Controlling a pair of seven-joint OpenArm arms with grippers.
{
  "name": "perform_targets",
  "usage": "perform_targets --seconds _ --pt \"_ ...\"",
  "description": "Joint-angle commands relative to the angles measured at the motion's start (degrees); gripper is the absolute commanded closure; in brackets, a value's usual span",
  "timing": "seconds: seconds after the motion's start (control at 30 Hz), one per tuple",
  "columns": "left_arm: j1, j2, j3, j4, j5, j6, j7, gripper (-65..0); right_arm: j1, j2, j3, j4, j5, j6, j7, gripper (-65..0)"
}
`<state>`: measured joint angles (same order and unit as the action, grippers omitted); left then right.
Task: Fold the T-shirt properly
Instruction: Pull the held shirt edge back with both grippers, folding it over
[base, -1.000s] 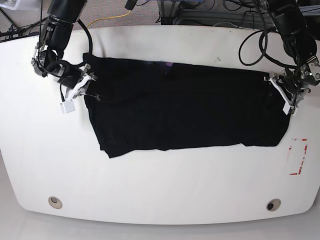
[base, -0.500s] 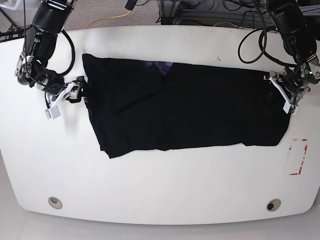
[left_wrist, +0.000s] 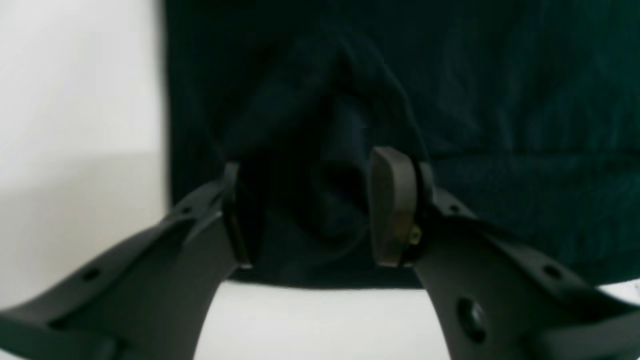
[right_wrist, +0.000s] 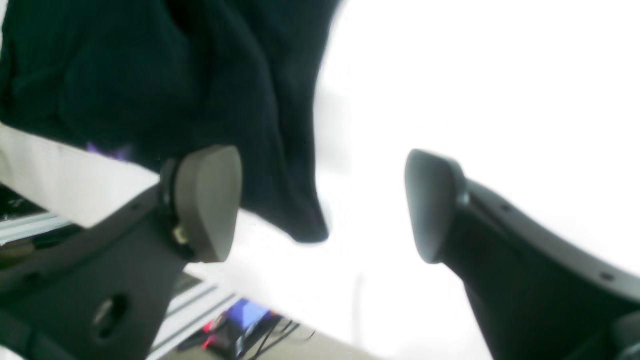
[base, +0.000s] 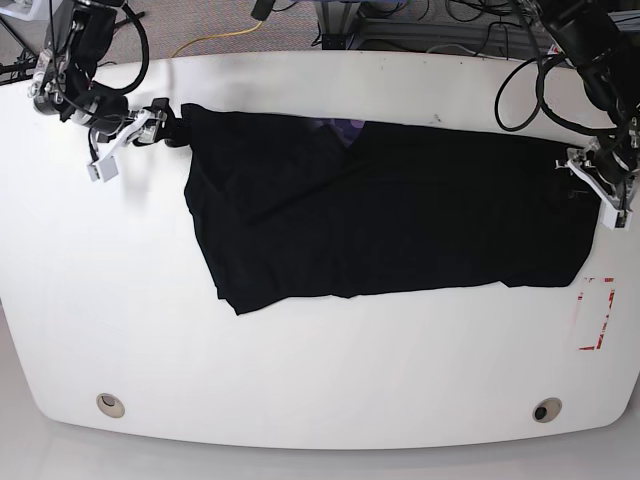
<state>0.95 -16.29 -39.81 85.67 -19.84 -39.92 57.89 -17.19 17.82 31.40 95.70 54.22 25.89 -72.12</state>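
Observation:
The black T-shirt (base: 390, 215) lies spread flat across the white table (base: 320, 370), with a purple print (base: 345, 127) peeking out at its far edge. At the shirt's right edge, my left gripper (base: 592, 185) has a raised fold of the black T-shirt (left_wrist: 500, 100) bunched between the pads of the left gripper (left_wrist: 312, 205). My right gripper (base: 168, 130) hovers at the shirt's far left corner. In the right wrist view the right gripper (right_wrist: 320, 205) is wide open, and a corner of the T-shirt (right_wrist: 200, 75) lies loose beside its left pad.
A red tape outline (base: 597, 312) marks the table near the right edge. Two round grommets (base: 111, 404) (base: 546, 410) sit along the near edge. A white camera mount is fixed to the right arm. Cables (base: 520, 80) loop behind the far edge.
My right gripper opened, let go of the shirt's left edge and moved toward the far left corner. The left gripper narrowed on the cloth and drew the shirt slightly right.

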Motion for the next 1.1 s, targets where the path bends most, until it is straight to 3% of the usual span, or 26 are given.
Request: perform_targets --seconds 0.0,0.17,0.37,0.43,0.57,0.77,1.07 --pt "-0.6 -0.9 -0.9 3.9 -2.6 -0.1 0.4 -29.0 -0.4 -1.0 0.1 1.3 1.3 0.3 1.0 -48.8" --pt "-0.5 -0.8 -3.0 7.5 -4.2 -0.1 0.9 -29.0 -1.2 -2.7 -3.3 4.4 -2.0 0.2 1.2 -48.8" --pt "-0.5 -1.3 -5.1 8.1 -3.8 -0.1 -0.6 -29.2 -0.9 -6.4 -4.4 6.1 -11.0 0.5 1.2 -47.7" --pt "-0.2 -1.8 -5.1 8.0 -3.4 -0.1 -2.4 -29.2 -0.8 -7.1 -4.4 6.1 -12.8 0.5 1.5 -43.4" --pt "1.5 -2.7 -3.1 7.9 2.3 -0.1 -6.5 -29.6 -0.7 -7.7 -4.5 5.5 -14.9 0.5 3.1 -24.7" --pt "1.9 -2.4 0.9 7.7 10.7 -0.1 -10.3 -37.9 0.0 -7.7 -4.5 5.5 -15.7 0.6 3.1 -2.1" --pt "1.7 -1.4 0.6 0.4 15.0 -0.1 -12.0 -38.1 0.1 -7.7 -4.5 5.5 -15.8 0.5 3.1 0.0"
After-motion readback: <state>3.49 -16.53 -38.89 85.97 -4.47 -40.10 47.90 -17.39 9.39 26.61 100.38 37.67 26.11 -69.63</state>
